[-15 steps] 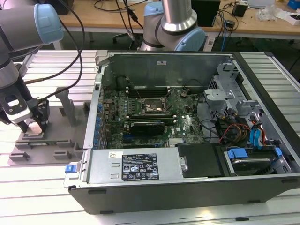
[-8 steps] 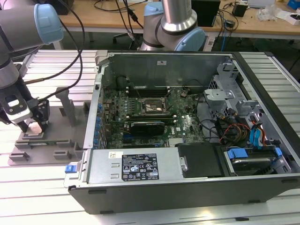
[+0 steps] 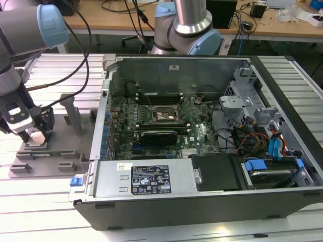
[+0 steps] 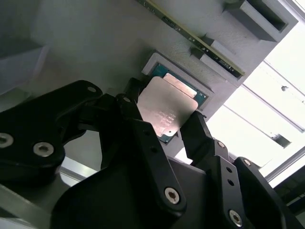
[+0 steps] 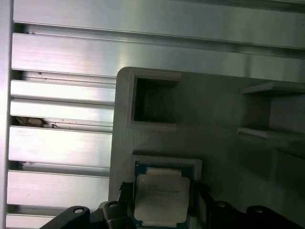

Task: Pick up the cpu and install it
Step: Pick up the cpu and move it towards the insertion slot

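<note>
Jaws of the gripper [image 3: 35, 133] are clenched on the cpu [image 3: 36, 137], at the exterior view's left, well apart from the open computer case [image 3: 202, 199]. In the second wrist view the gripper [image 4: 164, 109] straddles the cpu [image 4: 167, 102], and one black fingertip [image 4: 132, 98] presses against one edge of the chip while the other meets the opposite edge near a corner. The pale silvery top of the cpu faces up, with its green board showing as a thin border around it.

The cpu sits in a shallow square recess of the grey tray [image 3: 63, 154]; whether it is lifted off the recess floor I cannot tell. In the first wrist view the cpu [image 5: 162, 193] lies inside the raised frame of that recess, the gripper [image 5: 163, 202] closed in from both sides, and a second, deeper square pocket [image 5: 152, 100] of the tray [image 5: 214, 124] lies just beside it. Upright posts [image 3: 75, 118] rise from the tray between the gripper and the case.

The tray rests on a ribbed metal worktop [image 3: 45, 206], as does the case. Inside the case the green motherboard [image 3: 202, 133] lies flat, and its black-framed socket [image 3: 160, 115] stands near the middle. The grey arm [image 3: 25, 27] with pale blue joint caps comes down to the tray.
</note>
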{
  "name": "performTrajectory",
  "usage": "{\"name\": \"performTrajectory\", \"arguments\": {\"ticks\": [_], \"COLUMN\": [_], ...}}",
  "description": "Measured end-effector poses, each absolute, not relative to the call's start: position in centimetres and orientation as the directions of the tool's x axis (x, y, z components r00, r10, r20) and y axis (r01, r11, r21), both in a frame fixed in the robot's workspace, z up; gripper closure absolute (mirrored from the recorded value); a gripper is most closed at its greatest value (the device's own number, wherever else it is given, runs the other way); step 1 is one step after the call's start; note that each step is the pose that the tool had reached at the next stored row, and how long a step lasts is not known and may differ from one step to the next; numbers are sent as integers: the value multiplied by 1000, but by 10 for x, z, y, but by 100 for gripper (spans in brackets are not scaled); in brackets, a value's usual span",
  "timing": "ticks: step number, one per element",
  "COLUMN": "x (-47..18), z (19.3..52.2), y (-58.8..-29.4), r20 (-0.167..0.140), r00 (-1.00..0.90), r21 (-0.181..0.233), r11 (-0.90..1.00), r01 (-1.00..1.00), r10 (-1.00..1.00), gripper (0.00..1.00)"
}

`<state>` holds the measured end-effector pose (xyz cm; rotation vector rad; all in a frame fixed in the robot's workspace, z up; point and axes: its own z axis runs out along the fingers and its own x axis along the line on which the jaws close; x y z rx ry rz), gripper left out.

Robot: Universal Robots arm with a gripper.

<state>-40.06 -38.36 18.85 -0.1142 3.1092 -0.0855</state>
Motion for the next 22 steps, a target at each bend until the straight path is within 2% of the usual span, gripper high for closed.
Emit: {"name": "performTrajectory", "arguments": {"ticks": [7, 8, 9, 20, 22], "x": [-401, -401, -401, -401, -401], "z": [188, 188, 188, 188, 196], "y": [-384, -384, -384, -384, -384], "r20": [-27, -27, -27, -27, -27], "r00": [-997, -997, -997, -997, -997], "r21": [-55, -55, -55, -55, -56], "r11": [996, 996, 996, 996, 996], "r01": [-67, -67, -67, -67, -67], "r10": [-69, -69, -69, -69, -69], "gripper": [38, 40, 45, 45, 45]}}
